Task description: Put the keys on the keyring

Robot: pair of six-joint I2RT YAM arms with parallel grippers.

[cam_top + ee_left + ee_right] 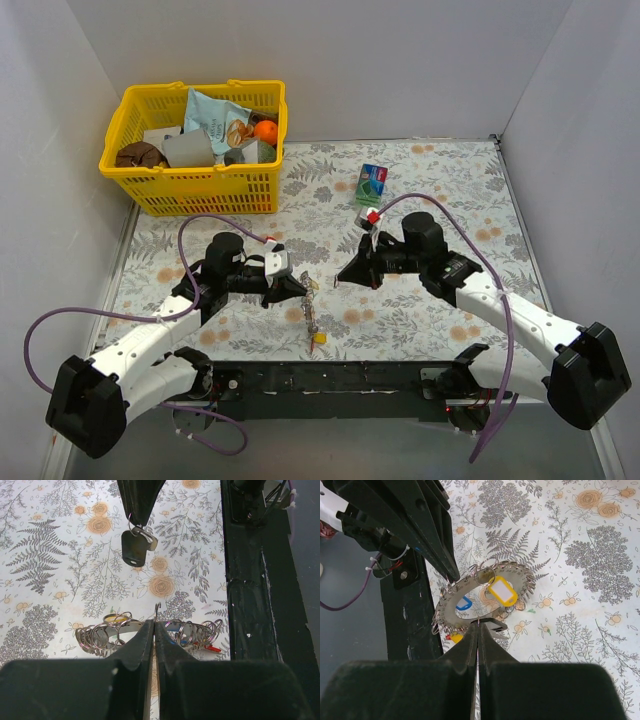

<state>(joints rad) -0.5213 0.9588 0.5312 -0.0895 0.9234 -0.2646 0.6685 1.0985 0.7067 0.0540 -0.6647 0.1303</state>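
Observation:
My left gripper (302, 288) is shut on the rim of the keyring (312, 318), a toothed silvery ring held on edge above the floral mat. The keyring carries several small split rings, with a yellow tag (502, 591), a blue tag (464, 603) and a red one (212, 648). In the left wrist view the keyring (125, 625) runs across my shut left gripper (154, 622). My right gripper (343, 276) is shut on the small ring of a black-headed key (134, 549). In the right wrist view this key (492, 625) hangs at my right gripper (478, 626), close beside the keyring (448, 605).
A yellow basket (190, 190) full of items stands at the back left. A green box (371, 183) lies behind the right arm. The black base rail (330, 380) runs along the near edge. White walls enclose the table.

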